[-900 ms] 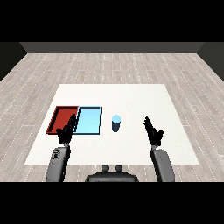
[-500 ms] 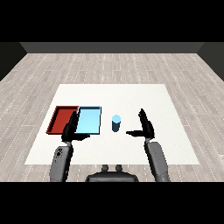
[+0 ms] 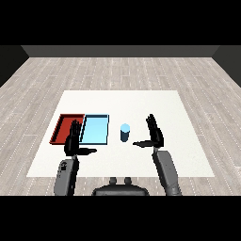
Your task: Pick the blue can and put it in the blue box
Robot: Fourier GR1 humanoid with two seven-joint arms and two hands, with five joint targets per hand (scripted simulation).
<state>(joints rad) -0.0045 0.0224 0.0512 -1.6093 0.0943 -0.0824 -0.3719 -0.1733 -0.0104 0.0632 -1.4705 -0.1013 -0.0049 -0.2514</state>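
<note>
The blue can [image 3: 124,132] stands upright on the white table [image 3: 141,106], just right of the light blue tray [image 3: 95,129]. My right hand [image 3: 154,134] is open, fingers straight and thumb pointing left toward the can, a short gap to the can's right. My left hand [image 3: 73,140] is open too, raised over the near edge between the red tray [image 3: 65,128] and the blue tray, holding nothing.
The red tray lies directly left of the blue tray, their sides touching. Both trays hold nothing. The table's near edge runs just below my hands; grey plank floor surrounds the table.
My right hand has moved left toward the can and turned its thumb inward. The left hand has turned its thumb inward too and lately drawn back slightly. The can has not moved.
</note>
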